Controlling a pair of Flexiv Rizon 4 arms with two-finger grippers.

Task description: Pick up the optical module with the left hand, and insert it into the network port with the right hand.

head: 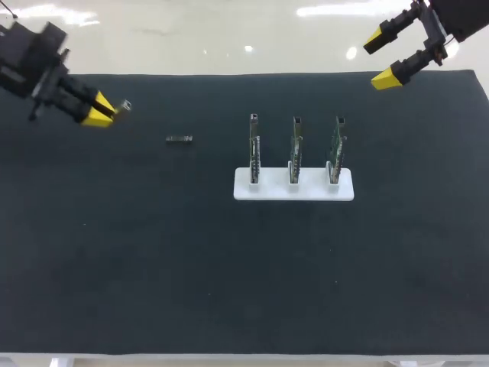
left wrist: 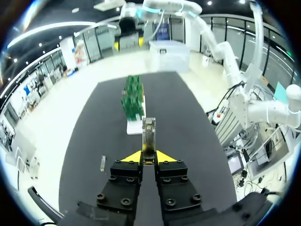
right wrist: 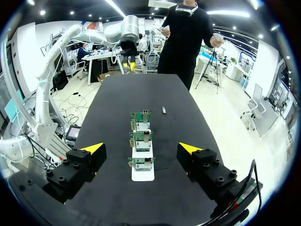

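Yellow tips of the left gripper (left wrist: 148,157) are being shown clamped on the optical module (left wrist: 148,134) in the left wrist view, its long axis pointing straight ahead toward the circuit boards (left wrist: 132,101). From the head view, the module (head: 124,106) is being held at the table's (head: 153,267) far left, well apart from the right gripper (head: 382,58), whose jaws are standing wide apart. Through the right wrist view, the boards (right wrist: 141,137) are being framed just ahead of those spread fingers.

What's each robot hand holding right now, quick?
Left gripper: shut on the optical module.
Right gripper: open, holding nothing.
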